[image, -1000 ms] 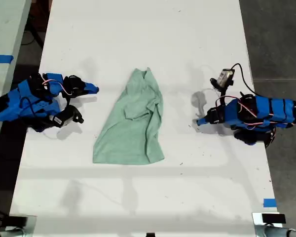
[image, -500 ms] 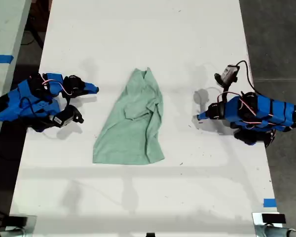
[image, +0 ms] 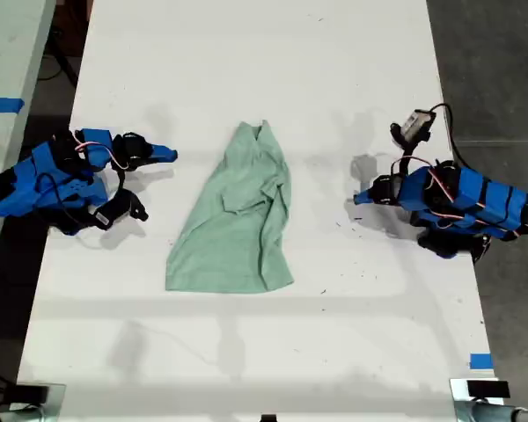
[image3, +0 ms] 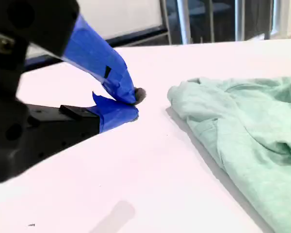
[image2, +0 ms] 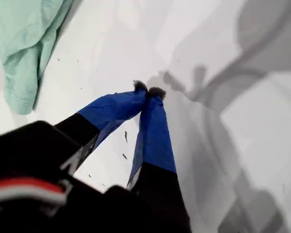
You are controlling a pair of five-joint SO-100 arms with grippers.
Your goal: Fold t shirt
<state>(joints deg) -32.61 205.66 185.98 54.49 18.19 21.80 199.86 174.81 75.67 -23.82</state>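
t shirt (image: 233, 220) flat on counter (image: 264, 79), between pincers | my first pincer (image: 357, 199) clenched, empty | my second pincer (image: 170, 156) clenched, empty, shirt near tip

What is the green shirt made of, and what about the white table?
The t shirt looks like soft matte knit cloth, perhaps cotton: it wrinkles and folds loosely. The table looks hard and smooth, maybe painted or laminated board: it is flat, with faint sheen and small dark scuffs.

One t shirt (image: 235, 215) lies on one white desk (image: 273, 79). Two blue arms rest on it, each ending in one gripper: my first gripper (image: 358, 199) and my second gripper (image: 170, 156). Two strips of blue tape show, one (image: 2, 105) at the exterior view's left edge and one (image: 480, 360) near its lower right corner.
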